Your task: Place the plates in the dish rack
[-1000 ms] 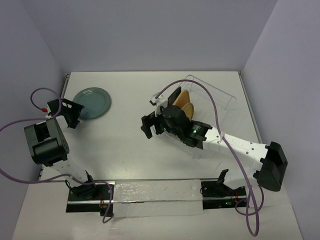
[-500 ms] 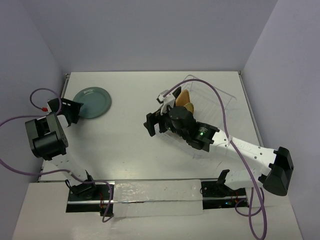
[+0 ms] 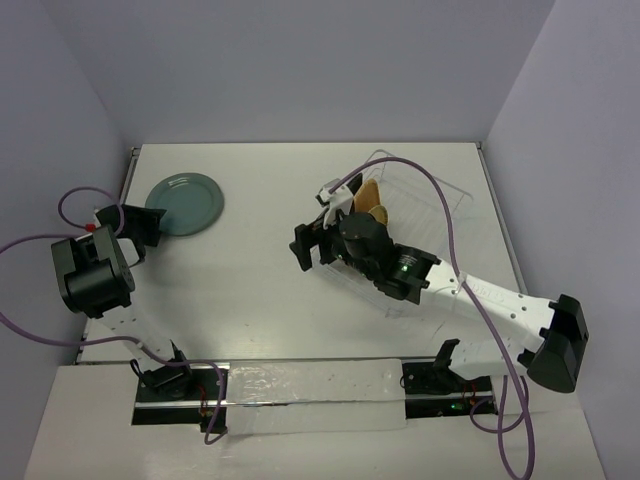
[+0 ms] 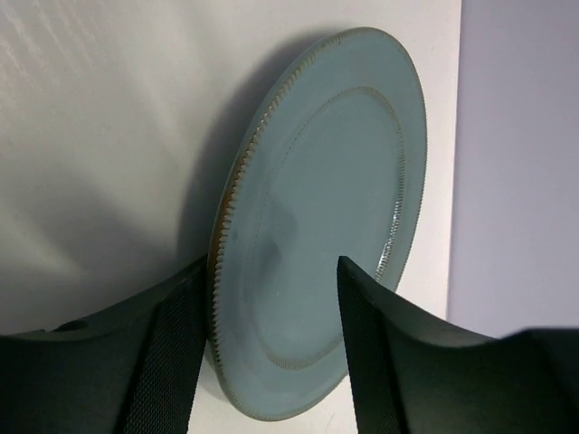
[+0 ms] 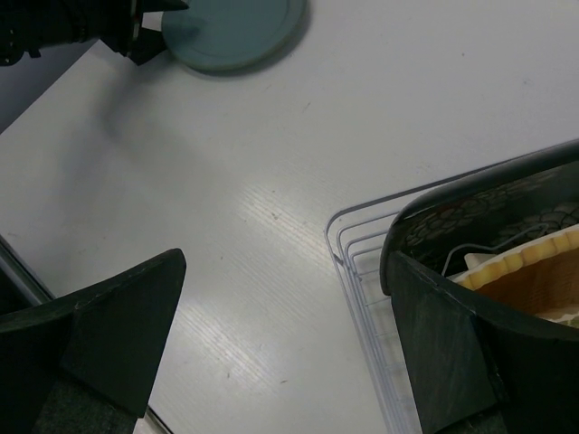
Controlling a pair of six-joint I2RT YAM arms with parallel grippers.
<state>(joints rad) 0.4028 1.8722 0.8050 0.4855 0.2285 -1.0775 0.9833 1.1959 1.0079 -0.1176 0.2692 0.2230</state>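
**Position.** The teal plate (image 4: 326, 226) lies flat and face up at the far left corner of the bench (image 3: 260, 280), well apart from the dish rack (image 3: 455, 205) on the right. Two bamboo plates (image 3: 368, 200) stand on edge in the rack.

**Hands.** The left hand (image 4: 267, 298) straddles the plate's near rim with its fingers apart, one outside the rim and one over the face. No pinch is visible yet. The right hand (image 5: 282, 267) hangs wide open and empty just beside the rack's near left corner.

**Hazards.**
- A shallow bite on the glazed rim may slip, and the plate would likely droop or drop.
- A finger that meets the rim edge-on may push the plate toward the wall.
- The right arm sits on the likely delivery path.

**Orientation.** The plate is round, so it has no long axis. Its face points up.
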